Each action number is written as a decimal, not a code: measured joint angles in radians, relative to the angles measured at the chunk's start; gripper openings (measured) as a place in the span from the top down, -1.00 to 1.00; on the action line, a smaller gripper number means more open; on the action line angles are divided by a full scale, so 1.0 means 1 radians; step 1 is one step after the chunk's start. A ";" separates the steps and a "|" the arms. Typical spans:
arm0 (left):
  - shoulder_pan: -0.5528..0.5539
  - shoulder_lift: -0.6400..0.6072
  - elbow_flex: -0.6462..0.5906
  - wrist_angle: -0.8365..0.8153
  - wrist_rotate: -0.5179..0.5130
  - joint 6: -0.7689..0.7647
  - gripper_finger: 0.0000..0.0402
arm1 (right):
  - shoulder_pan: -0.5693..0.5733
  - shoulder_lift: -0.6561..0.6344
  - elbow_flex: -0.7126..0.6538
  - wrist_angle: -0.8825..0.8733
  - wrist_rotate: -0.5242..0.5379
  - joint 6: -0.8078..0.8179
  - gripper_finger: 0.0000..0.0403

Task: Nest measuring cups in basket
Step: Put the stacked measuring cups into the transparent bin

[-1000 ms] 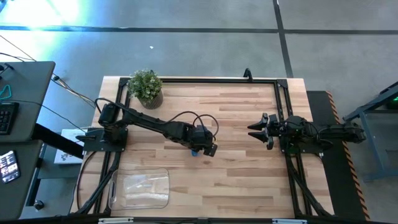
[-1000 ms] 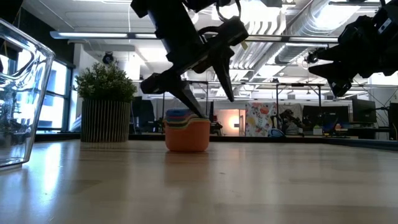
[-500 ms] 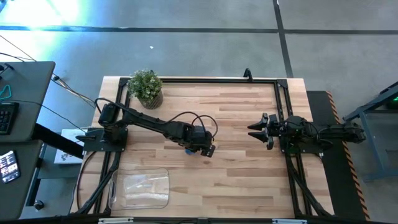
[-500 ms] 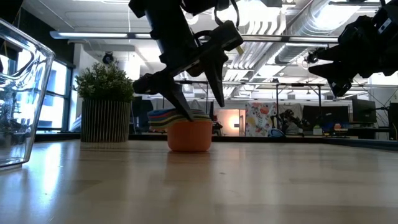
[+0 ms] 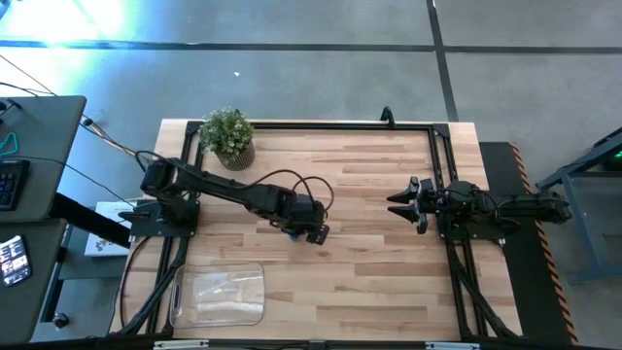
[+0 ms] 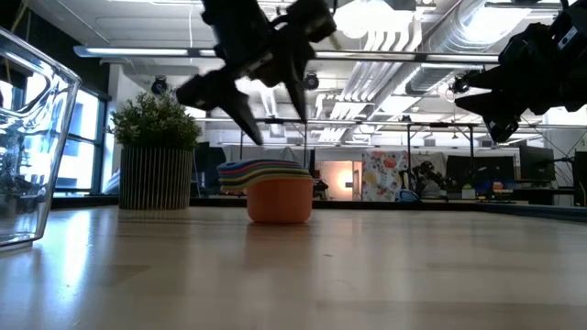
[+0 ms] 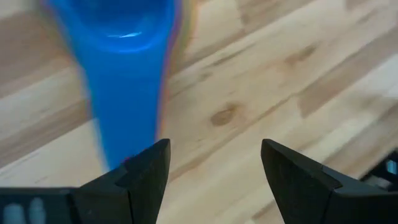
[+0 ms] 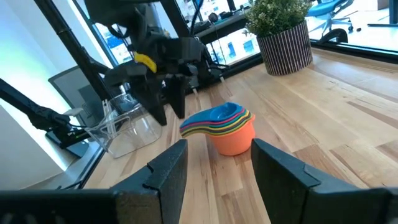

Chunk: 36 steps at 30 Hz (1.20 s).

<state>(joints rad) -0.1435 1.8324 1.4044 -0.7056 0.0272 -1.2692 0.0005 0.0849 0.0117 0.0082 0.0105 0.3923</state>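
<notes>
The measuring cups [image 8: 227, 127] stand nested in one stack on the table, resting on the orange cup's base [image 6: 277, 203], with a blue cup on top. Their handles fan out to one side [image 6: 237, 172]. My left gripper [image 6: 279, 130] hangs open above the stack, clear of it. In its wrist view the blue cup's handle [image 7: 124, 93] runs down toward one finger of the left gripper [image 7: 214, 149]. In the high view the left gripper [image 5: 311, 231] hides the stack. The clear basket [image 5: 219, 294] sits near the table's near-left corner. My right gripper [image 5: 394, 204] waits open at the table's right side.
A potted plant [image 5: 228, 136] stands at the table's far-left corner. The basket's wall [image 6: 27, 147] rises close to the low camera. Bare wood lies between the cup stack and the basket, and between the stack and the right gripper [image 8: 217, 155].
My left gripper has risen from beside the stack to above it and shifted a little toward the table's left. The stack has turned about on its base, so its handles now stick out toward the plant in the low view.
</notes>
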 joint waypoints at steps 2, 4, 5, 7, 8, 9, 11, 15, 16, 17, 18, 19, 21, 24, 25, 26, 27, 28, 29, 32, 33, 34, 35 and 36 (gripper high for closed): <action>-0.003 -0.021 0.000 -0.056 -0.021 -0.012 -0.21 | 0.000 0.000 0.000 0.000 0.000 0.000 0.16; -0.007 -0.031 0.000 -0.104 -0.040 -0.023 -0.21 | 0.000 0.000 0.000 0.000 0.000 0.000 0.16; -0.008 -0.035 0.000 -0.128 -0.047 -0.031 -0.21 | 0.000 0.000 0.000 0.000 0.000 0.000 0.16; -0.009 -0.039 0.000 -0.152 -0.064 -0.039 -0.21 | 0.000 0.000 0.000 0.000 0.000 0.000 0.16; -0.009 -0.040 0.000 -0.168 -0.068 -0.039 -0.21 | 0.000 0.000 0.000 0.000 0.000 0.000 0.16; -0.009 -0.039 0.000 -0.182 -0.074 -0.039 -0.21 | 0.000 0.000 0.000 0.000 0.000 0.000 0.16; -0.008 -0.039 0.000 -0.191 -0.089 -0.038 -0.22 | 0.000 0.000 0.000 0.000 0.000 0.000 0.16; -0.007 -0.039 0.000 -0.191 -0.135 -0.034 -0.28 | 0.000 0.000 0.000 0.000 0.000 0.000 0.16; -0.007 -0.039 0.000 -0.191 -0.143 -0.029 -0.31 | 0.000 0.000 0.000 0.000 0.000 0.000 0.16; -0.006 -0.039 0.000 -0.191 -0.147 -0.026 -0.33 | 0.000 0.000 0.000 0.000 0.000 0.000 0.16; -0.006 -0.039 0.000 -0.192 -0.150 -0.021 -0.36 | 0.000 0.000 0.000 0.000 0.000 0.000 0.16; -0.006 -0.037 0.000 -0.191 -0.150 -0.020 -0.38 | 0.000 0.000 0.000 0.000 0.000 0.000 0.16; -0.006 -0.024 0.001 -0.183 -0.151 -0.020 -0.43 | 0.000 0.000 0.000 0.000 0.000 0.000 0.16; -0.007 -0.003 0.000 -0.171 -0.145 -0.018 -0.47 | 0.000 0.000 0.000 0.000 0.000 0.000 0.16; -0.007 0.004 0.001 -0.154 -0.143 -0.017 -0.48 | 0.000 0.000 0.000 0.000 0.000 0.000 0.16; -0.007 0.008 0.000 -0.155 -0.140 -0.017 -0.49 | 0.000 0.000 0.000 0.000 0.000 0.000 0.16; -0.007 0.012 -0.001 -0.163 -0.137 -0.017 -0.50 | 0.000 0.002 0.000 0.000 0.000 0.000 0.16; -0.007 0.019 0.000 -0.150 -0.137 -0.018 -0.50 | 0.000 0.002 0.000 0.000 0.000 0.000 0.16; -0.007 0.026 0.001 -0.130 -0.136 -0.018 -0.50 | 0.000 0.003 0.000 0.001 0.000 0.000 0.16; -0.006 0.032 -0.001 -0.131 -0.133 -0.020 -0.50 | 0.000 0.012 0.000 0.001 0.000 0.000 0.16; -0.006 0.036 0.002 -0.115 -0.133 -0.020 -0.50 | 0.000 0.013 0.000 0.001 0.000 0.000 0.16; -0.006 0.039 0.002 -0.110 -0.132 -0.020 -0.50 | 0.000 0.015 0.000 0.000 0.000 0.000 0.16; -0.007 0.041 0.001 -0.118 -0.132 -0.020 -0.50 | 0.000 0.017 0.000 0.001 0.000 0.000 0.16; -0.006 0.042 -0.001 -0.132 -0.132 -0.020 -0.50 | 0.000 0.017 0.000 0.001 0.000 0.000 0.16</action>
<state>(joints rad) -0.1499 1.8748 1.4030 -0.8376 -0.1048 -1.2892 0.0004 0.1023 0.0120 0.0093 0.0102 0.3922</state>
